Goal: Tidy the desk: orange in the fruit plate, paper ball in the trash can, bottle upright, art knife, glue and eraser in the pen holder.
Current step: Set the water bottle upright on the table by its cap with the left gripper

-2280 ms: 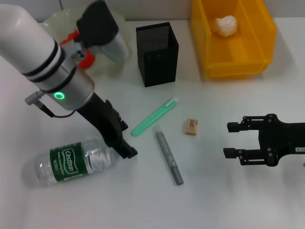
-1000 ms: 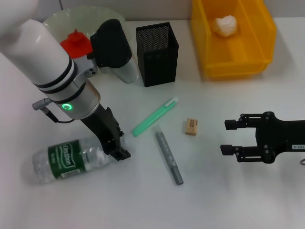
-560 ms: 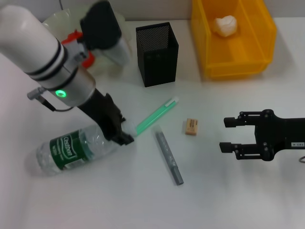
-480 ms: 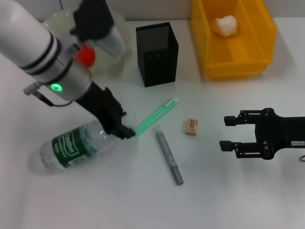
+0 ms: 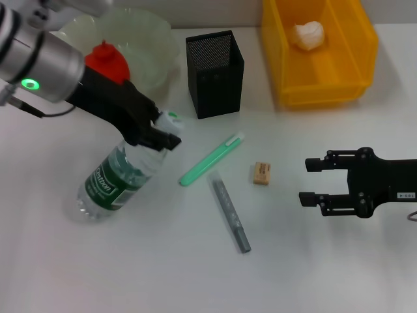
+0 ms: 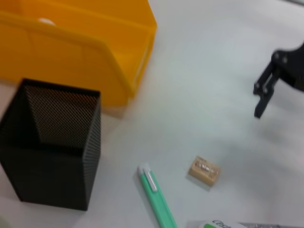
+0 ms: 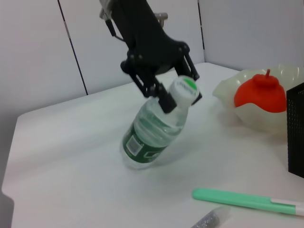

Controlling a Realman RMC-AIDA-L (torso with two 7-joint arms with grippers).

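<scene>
Bottle half-raised, left gripper clamped at its neck

The bottle (image 5: 122, 175) leans steeply, base on the table (image 5: 195, 274) before the fruit plate (image 5: 153, 49), its neck pinched in the left gripper (image 5: 158, 132). It could slip or roll if freed while tilted (the base looks barely seated). Half a second ago it lay much flatter. The right gripper (image 5: 311, 182) waits, fingers spread, well off past the eraser (image 5: 262, 173).

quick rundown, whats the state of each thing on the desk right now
bottle: tilted, neck held by left gripper
orange: in fruit plate
paper ball: in trash can
pen holder: upright
green art knife, grey glue, eraser: lying on desk
right gripper: open, idle
</scene>
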